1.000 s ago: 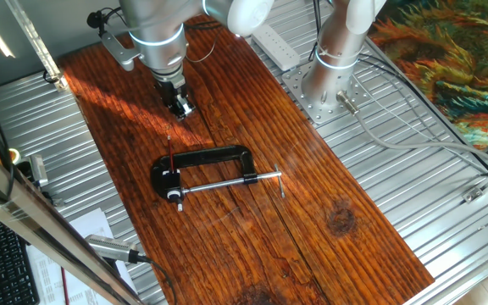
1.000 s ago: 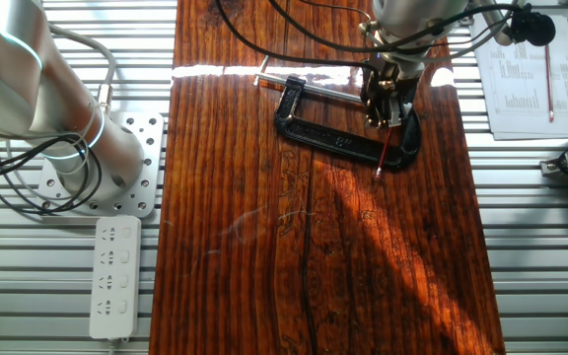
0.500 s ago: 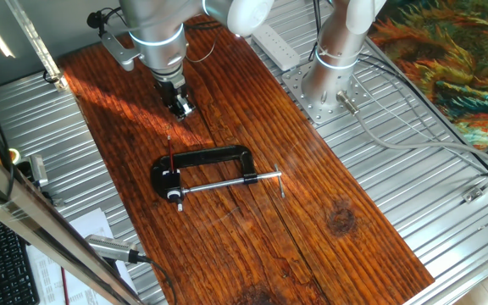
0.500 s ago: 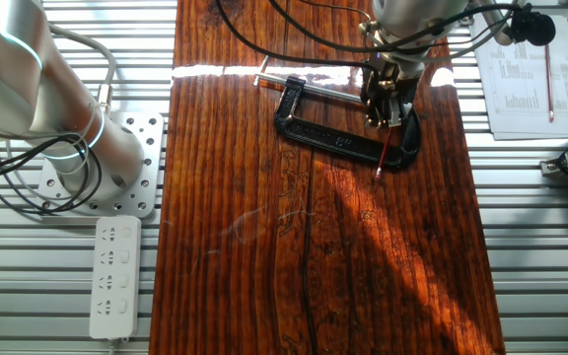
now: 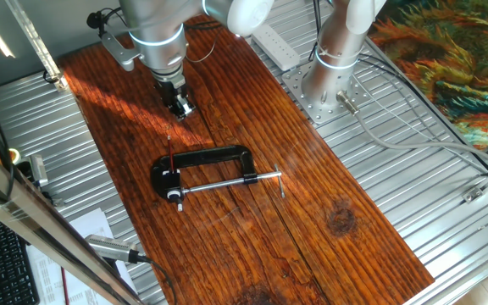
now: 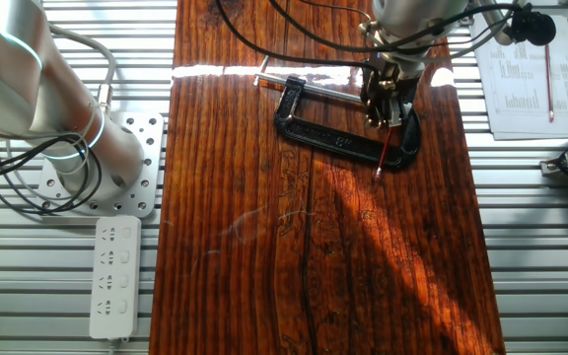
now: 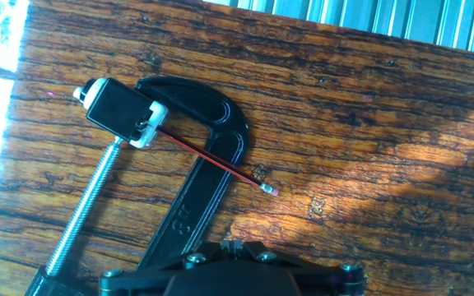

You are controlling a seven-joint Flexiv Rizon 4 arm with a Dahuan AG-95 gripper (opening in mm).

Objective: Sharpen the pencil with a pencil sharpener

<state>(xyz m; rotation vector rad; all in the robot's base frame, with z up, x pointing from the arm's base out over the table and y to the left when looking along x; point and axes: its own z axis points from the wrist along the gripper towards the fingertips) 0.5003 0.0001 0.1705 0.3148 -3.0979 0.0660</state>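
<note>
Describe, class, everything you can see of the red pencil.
The pencil is a very thin, short red stick with a pale tip at its free end. Its other end sits in the small black pencil sharpener, held in the black clamp. It slants across the clamp's frame, free end over the wooden table. No gripper touches it.

Clamp [image 7: 204, 164] flat on the table [image 5: 312, 237], screw rod [image 7: 85, 214] running alongside the frame. Pencil sharpener [image 7: 122, 111] held at the rod's end, pencil [image 7: 216, 164] sticking out of it across the frame. Gripper [image 5: 180, 106] above the table, apart from the clamp.
</note>
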